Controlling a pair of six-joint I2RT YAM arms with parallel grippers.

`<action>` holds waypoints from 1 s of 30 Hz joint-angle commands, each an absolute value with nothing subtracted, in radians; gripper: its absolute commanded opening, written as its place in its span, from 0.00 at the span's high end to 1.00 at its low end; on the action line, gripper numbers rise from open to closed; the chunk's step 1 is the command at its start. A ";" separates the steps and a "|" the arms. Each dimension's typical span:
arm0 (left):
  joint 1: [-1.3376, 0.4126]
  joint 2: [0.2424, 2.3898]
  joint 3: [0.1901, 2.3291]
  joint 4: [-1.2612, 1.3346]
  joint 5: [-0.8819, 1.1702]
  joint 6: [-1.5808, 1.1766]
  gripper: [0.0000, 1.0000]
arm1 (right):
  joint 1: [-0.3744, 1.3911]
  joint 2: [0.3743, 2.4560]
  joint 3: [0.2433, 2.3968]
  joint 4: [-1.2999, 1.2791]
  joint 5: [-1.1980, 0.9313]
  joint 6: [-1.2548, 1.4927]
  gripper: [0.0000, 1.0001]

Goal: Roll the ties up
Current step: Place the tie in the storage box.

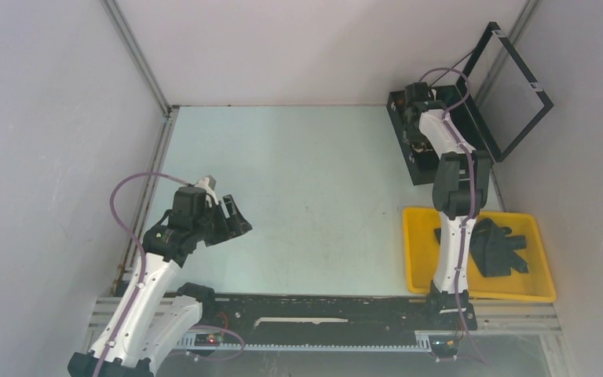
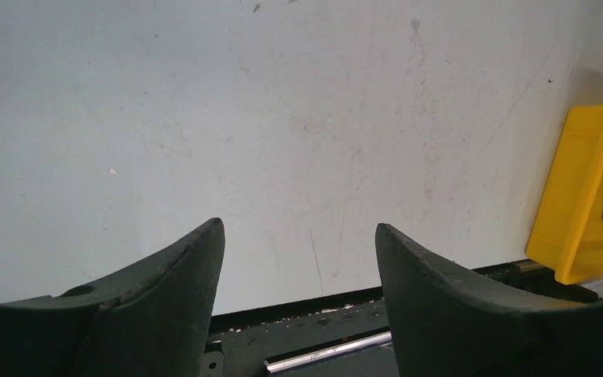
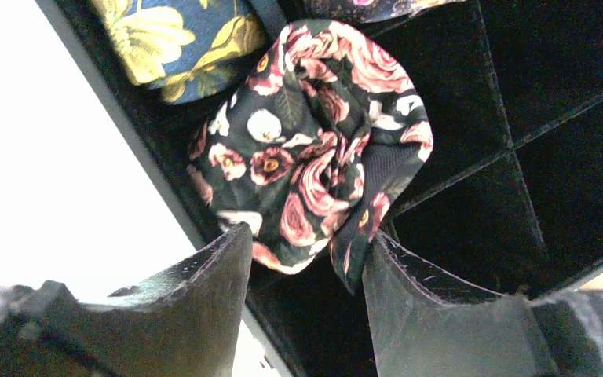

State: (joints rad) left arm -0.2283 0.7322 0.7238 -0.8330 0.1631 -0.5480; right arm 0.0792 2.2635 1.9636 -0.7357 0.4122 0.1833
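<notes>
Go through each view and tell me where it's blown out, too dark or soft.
Top external: even light, sharp, but the dark ties in the yellow tray show no pattern. Left wrist: table crisp, near fingers dark and featureless. Right wrist: left side blown out white, rose-patterned tie sharp, box compartments almost black.

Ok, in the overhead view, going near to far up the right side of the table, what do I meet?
Yellow tray holding dark ties → black divided box near the far corner.
</notes>
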 commanded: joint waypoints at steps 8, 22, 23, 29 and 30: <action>-0.222 0.706 0.738 -0.805 0.163 -0.527 0.25 | 0.046 2.085 1.863 -0.769 0.109 0.273 0.57; -0.221 0.719 0.736 -0.802 0.161 -0.527 0.25 | -0.073 2.045 1.745 -0.666 0.013 0.338 0.81; -0.222 0.720 0.735 -0.802 0.161 -0.528 0.25 | -0.079 2.036 1.742 -0.662 0.011 0.340 0.81; -0.221 0.724 0.734 -0.802 0.161 -0.528 0.25 | -0.117 2.004 1.755 -0.652 -0.002 0.351 0.78; -0.221 0.724 0.734 -0.802 0.161 -0.528 0.25 | -0.121 2.002 1.758 -0.651 -0.020 0.351 0.77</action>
